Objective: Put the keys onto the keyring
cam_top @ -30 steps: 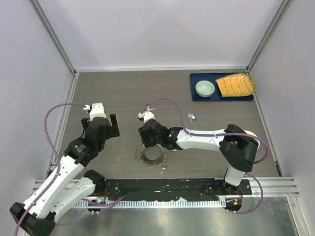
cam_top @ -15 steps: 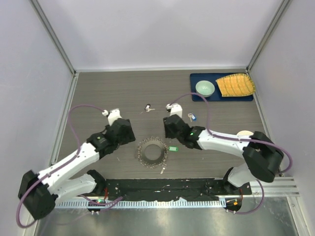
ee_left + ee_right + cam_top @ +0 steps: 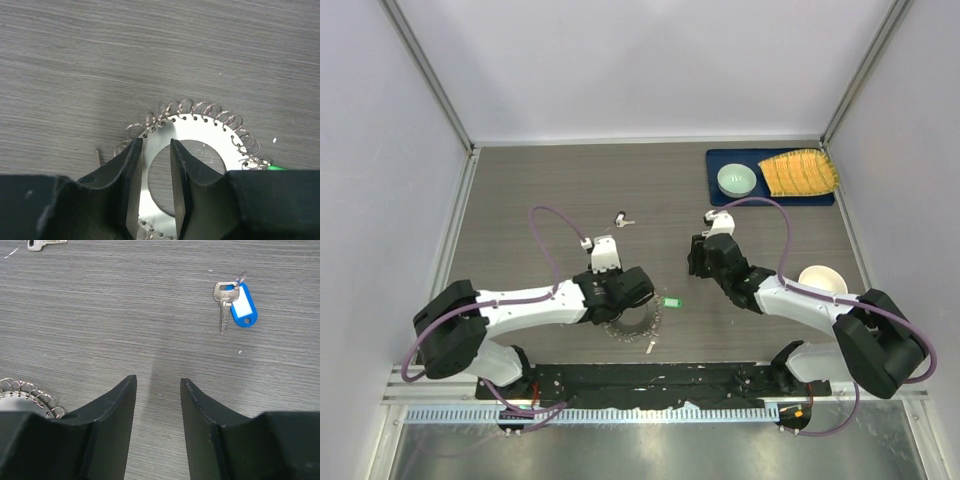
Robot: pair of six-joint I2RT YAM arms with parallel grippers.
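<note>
The keyring (image 3: 642, 323) lies flat near the front middle: a shiny flat ring (image 3: 200, 142) with small wire loops along its rim. My left gripper (image 3: 628, 303) (image 3: 155, 145) hangs over its left side, open. The jaws stand narrow, one outside the band and one over the hole, with a gap left at the inner edge. The green key (image 3: 671, 301) (image 3: 277, 167) lies just right of the ring. The blue-tagged key (image 3: 235, 300) lies ahead of my right gripper (image 3: 697, 252) (image 3: 158, 380), which is open and empty over bare table. That gripper hides the blue key from the top camera.
A small silver key (image 3: 622, 219) (image 3: 42, 243) with a black tag lies farther back. A blue tray (image 3: 715, 195) at the back right holds a pale green bowl (image 3: 736, 180) and a yellow ridged thing (image 3: 800, 172). A white bowl (image 3: 822, 278) sits by the right arm. Walls enclose the table.
My left arm swung in from the left to over the keyring, and its jaws narrowed. My right gripper drew back from the ring to the right, and the green key now lies beside the ring.
</note>
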